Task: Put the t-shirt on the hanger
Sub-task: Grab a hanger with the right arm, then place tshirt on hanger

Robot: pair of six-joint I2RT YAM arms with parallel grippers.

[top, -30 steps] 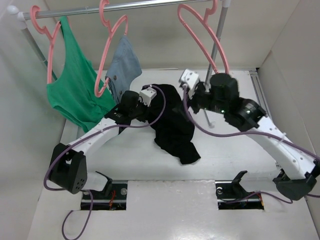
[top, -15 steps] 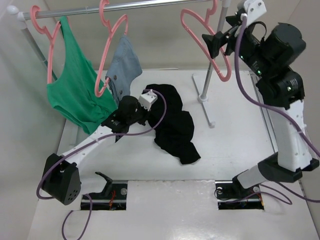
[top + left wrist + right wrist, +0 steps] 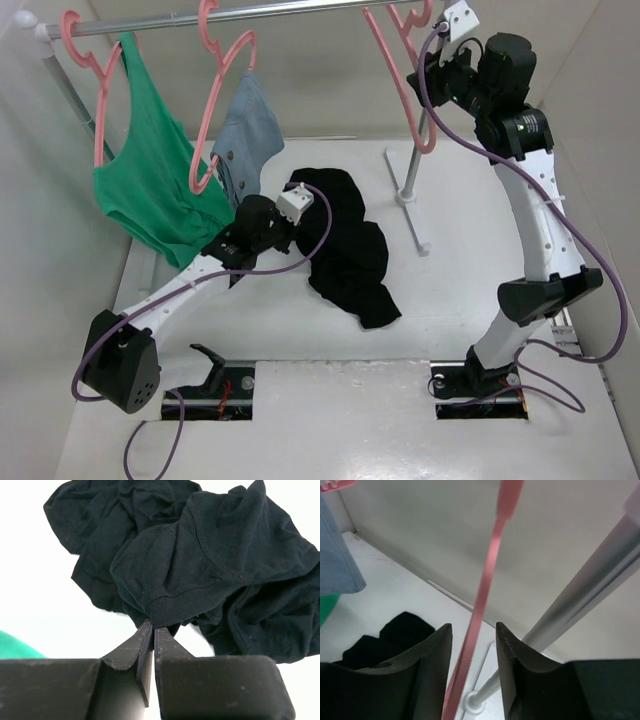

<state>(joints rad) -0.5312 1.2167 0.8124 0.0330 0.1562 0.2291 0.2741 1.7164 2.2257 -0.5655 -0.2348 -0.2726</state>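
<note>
The black t-shirt [image 3: 350,250] lies crumpled on the white table; it fills the upper part of the left wrist view. My left gripper [image 3: 287,226] [image 3: 152,626] sits at the shirt's left edge, shut on its hem. The bare pink hanger [image 3: 392,66] hangs from the rail at the top right. My right gripper [image 3: 423,78] is raised to it. In the right wrist view one thin arm of the hanger [image 3: 487,575] runs between the jaws of my right gripper [image 3: 472,628]. The jaws are open, with a gap on each side of the arm.
A metal rail [image 3: 260,12] crosses the top, held by a grey post [image 3: 418,130] on a long flat foot [image 3: 404,196]. From the rail hang a green tank top [image 3: 150,185] and a blue-grey garment [image 3: 250,130], each on a pink hanger. Beige walls enclose the table.
My right arm rose from beside the shirt up to the rail and set its jaws around the bare hanger's arm, narrowing them. The left gripper kept its hold on the shirt.
</note>
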